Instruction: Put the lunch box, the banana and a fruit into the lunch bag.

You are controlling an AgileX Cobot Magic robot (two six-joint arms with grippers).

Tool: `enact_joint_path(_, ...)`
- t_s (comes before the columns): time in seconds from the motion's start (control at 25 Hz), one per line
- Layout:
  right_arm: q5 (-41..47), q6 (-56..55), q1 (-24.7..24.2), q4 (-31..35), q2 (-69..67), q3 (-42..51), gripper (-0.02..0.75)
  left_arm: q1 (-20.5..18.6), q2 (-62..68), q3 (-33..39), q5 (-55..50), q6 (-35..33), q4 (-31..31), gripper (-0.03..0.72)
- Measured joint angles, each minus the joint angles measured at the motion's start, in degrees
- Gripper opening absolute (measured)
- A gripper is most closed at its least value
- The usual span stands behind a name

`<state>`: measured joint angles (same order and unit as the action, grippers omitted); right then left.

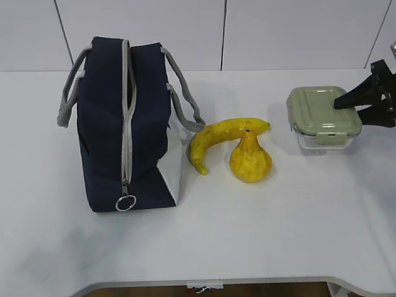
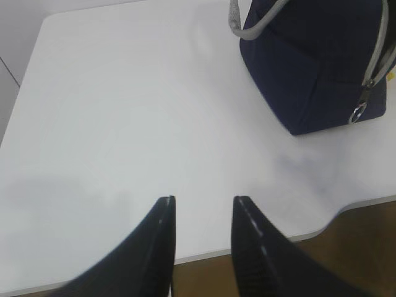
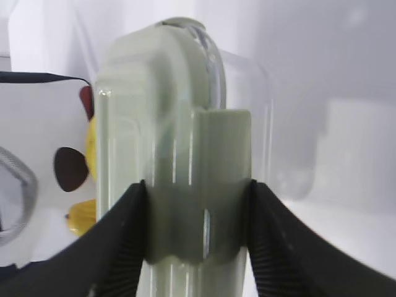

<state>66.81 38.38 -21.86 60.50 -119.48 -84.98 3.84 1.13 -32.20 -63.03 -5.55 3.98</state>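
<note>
Exterior view cuts off most of the right gripper [image 1: 357,106] at the frame edge; its jaws seem clamped on the lunch box [image 1: 323,117], top and bottom, at the table's [image 1: 260,235] right. The left gripper [image 2: 204,207] hangs with jaws apart, holding nothing, near the front edge. The banana [image 1: 219,139] touches the pear [image 1: 250,159], between box and unzipped bag [image 1: 127,124].
</note>
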Motion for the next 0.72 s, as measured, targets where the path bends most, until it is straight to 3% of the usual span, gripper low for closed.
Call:
enact_joint_path(0.2, 0.12, -2.38, 0.99, 0.48, 4.27, 0.00, 0.373, 0.00, 6.29, -1.72, 2.88, 2.14, 6.44, 0.239)
enact_joint_path(0.44, 0.32, -4.08, 4.63, 1.92, 8.57, 0.20, 0.372, 0.00, 19.59, -4.28, 7.96, 5.24, 18.45, 0.245)
enact_joint_path(0.56, 0.59, -4.31, 7.04, 3.34, 10.34, 0.20, 0.372, 0.00, 27.16, -6.12, 9.67, 5.55, 24.21, 0.286)
enact_joint_path(0.72, 0.96, -4.34, 9.95, 5.89, 11.99, 0.20, 0.372, 0.00, 36.22, -9.91, 11.82, 5.55, 26.75, 0.369)
